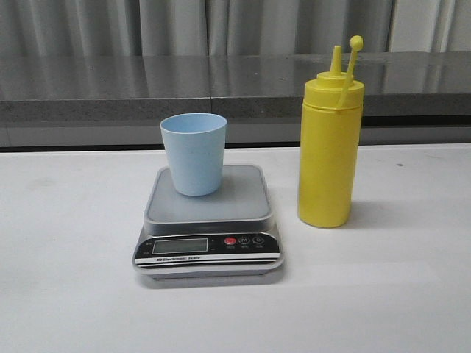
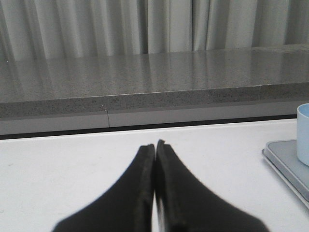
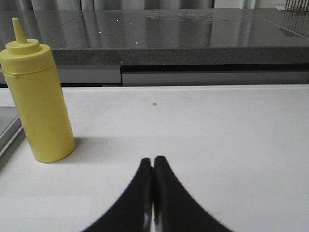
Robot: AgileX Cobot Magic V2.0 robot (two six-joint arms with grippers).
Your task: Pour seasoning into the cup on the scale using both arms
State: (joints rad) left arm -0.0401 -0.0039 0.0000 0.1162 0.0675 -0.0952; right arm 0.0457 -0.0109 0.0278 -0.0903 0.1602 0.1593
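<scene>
Yellow seasoning point(image 1: 330, 147) stands uncapped at 3 o'clock of the cup point(image 1: 193, 154), which is centred on the scale point(image 1: 208, 220). Left gripper point(image 2: 155, 147) and right gripper point(image 3: 153, 162) are pressed together, empty; the bottle should be grasped mid-body.

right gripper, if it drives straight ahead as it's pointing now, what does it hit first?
Probably nothing on the table. The right gripper, fingers shut, points over bare white table toward the grey ledge behind it. The seasoning bottle stands well off to one side, apparently clear of that line; depth is hard to judge.
</scene>
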